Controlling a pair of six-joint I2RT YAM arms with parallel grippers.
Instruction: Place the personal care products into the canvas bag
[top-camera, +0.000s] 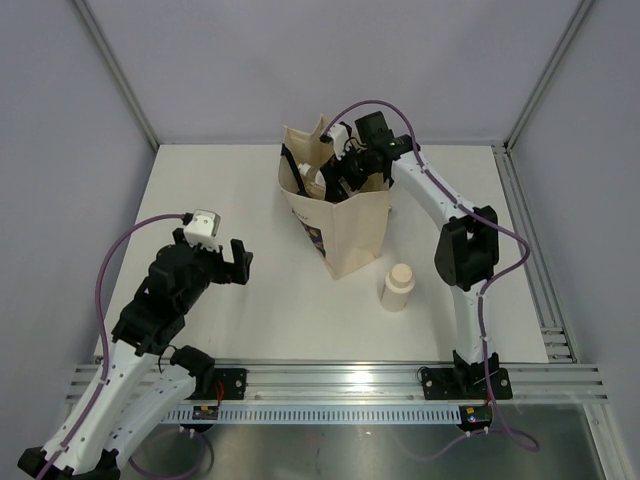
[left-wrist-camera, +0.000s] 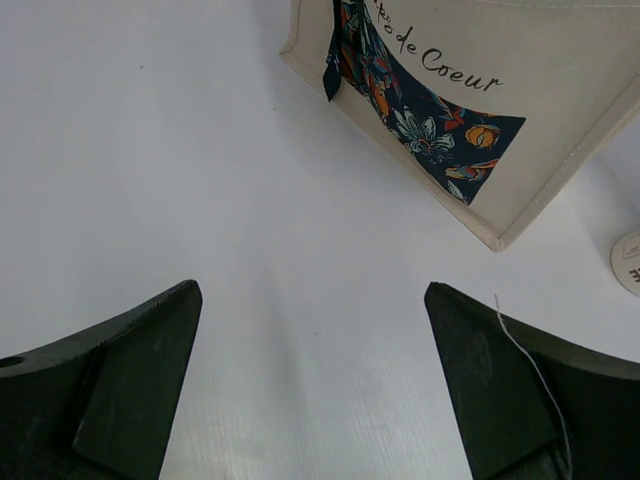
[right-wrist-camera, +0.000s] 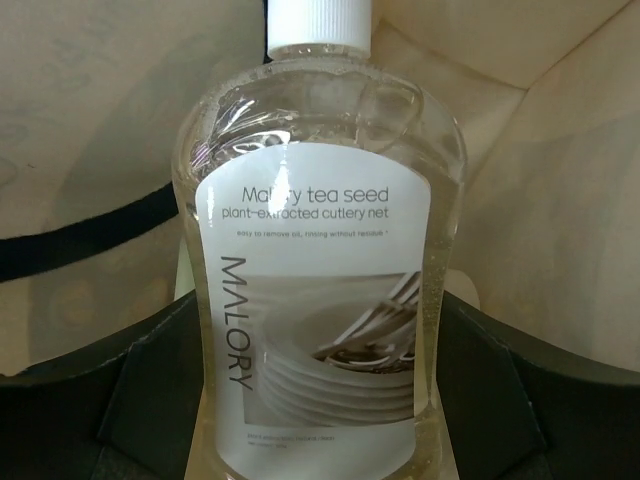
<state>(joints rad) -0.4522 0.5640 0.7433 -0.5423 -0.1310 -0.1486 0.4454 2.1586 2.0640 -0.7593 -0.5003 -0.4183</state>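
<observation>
Presently, right claw (top-camera: 338, 178) hangs in the bag (top-camera: 352, 238) mouth, gripping a clear bottle (right-wrist-camera: 320, 200); left claw (left-wrist-camera: 312, 300) gapes wide over table (top-camera: 270, 320), near bag's corner.

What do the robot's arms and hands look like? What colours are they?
The left arm and right arm are white tubes with chunky black joints. A purple cable loops along each one. The left hand and right hand are black, each with two flat, wedge-shaped fingers. A small white box sits on the left wrist.
</observation>
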